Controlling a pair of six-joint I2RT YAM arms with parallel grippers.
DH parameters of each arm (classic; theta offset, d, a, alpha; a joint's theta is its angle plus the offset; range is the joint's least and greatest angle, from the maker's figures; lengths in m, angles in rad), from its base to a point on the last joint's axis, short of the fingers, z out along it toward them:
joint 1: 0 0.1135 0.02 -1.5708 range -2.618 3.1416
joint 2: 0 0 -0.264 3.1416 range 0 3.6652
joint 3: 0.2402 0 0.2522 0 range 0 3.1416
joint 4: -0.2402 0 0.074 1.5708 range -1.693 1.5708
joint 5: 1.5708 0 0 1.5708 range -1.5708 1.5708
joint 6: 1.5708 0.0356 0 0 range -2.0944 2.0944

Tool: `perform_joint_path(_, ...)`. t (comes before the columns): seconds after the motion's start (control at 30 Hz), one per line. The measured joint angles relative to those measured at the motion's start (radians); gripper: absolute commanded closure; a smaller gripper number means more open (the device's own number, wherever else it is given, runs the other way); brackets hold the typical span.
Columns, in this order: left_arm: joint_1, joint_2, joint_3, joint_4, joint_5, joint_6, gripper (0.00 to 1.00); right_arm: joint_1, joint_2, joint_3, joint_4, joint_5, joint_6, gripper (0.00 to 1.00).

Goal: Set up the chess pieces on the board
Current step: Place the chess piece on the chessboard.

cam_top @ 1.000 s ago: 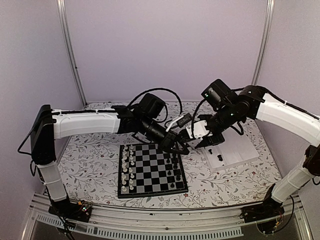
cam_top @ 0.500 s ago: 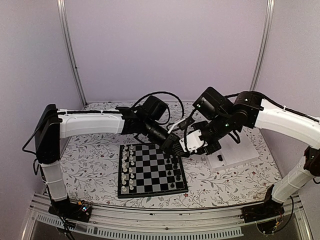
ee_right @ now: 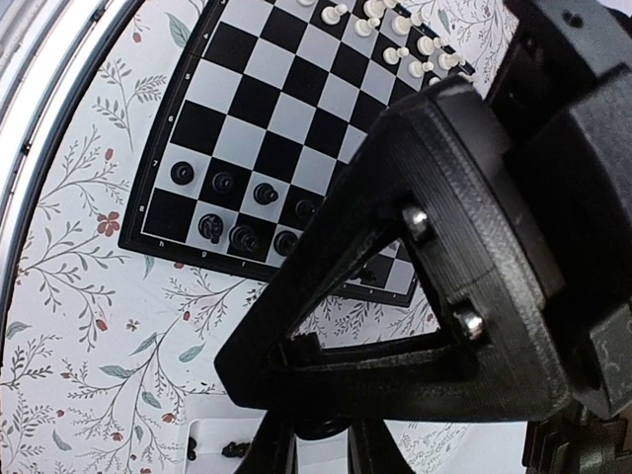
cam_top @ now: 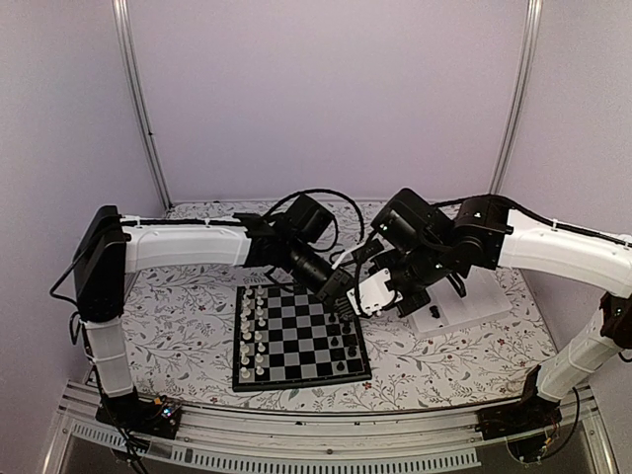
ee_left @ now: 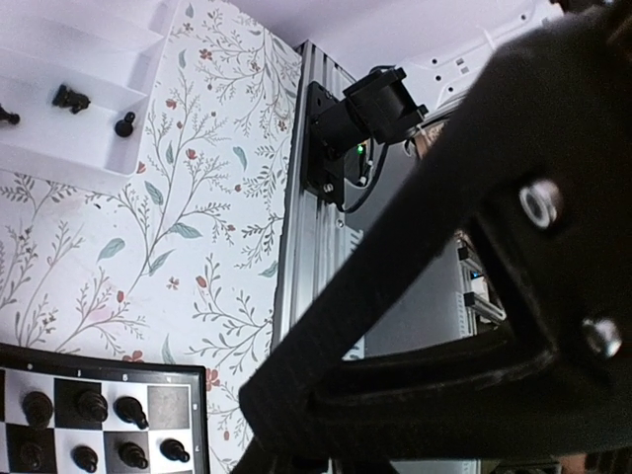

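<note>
Well, the table [cam_top: 188,326], covered in a flowered cloth, is carrying everything. The left arm [cam_top: 188,242] is spanning it from the left side and the right arm [cam_top: 553,242] from the right. The board [cam_top: 296,341] is lying flat near the middle of the table, in front of the arm bases. The white tray [cam_top: 474,296] is sitting near the board on its right, apart from its rim.

The left gripper [cam_top: 339,286] and the right gripper [cam_top: 361,294] are hovering tip to tip above the board's far right corner. They are so close that the top view is not showing whether they are touching. The left wrist camera is showing only the flank of one finger, so I cannot tell how far that gripper is parted or whether it has hold of anything. In the right wrist view the jaws are standing close together with a small dark shape between them. Whether that shape is a chessman, and whether it is gripped, I cannot tell.

The white chessmen [cam_top: 253,331] are standing along the two left files of the board. The black chess pieces [cam_top: 342,346] are standing upright on the right files, partly filling them, and a few more are lying in the tray's compartments.
</note>
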Motion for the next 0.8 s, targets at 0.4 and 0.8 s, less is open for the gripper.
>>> perform_joint_path(0.4, 0.027, -0.171, -0.171, 0.032, -0.148, 0.027, 0.62, -0.145, 0.000, -0.029, 0.020, -0.180, 0.060, 0.92)
perform_joint_path(0.8, -0.076, -0.531, -0.457, 0.464, -0.686, 0.211, 0.56, -0.444, -0.006, -0.029, 0.099, -0.880, 0.325, 0.91)
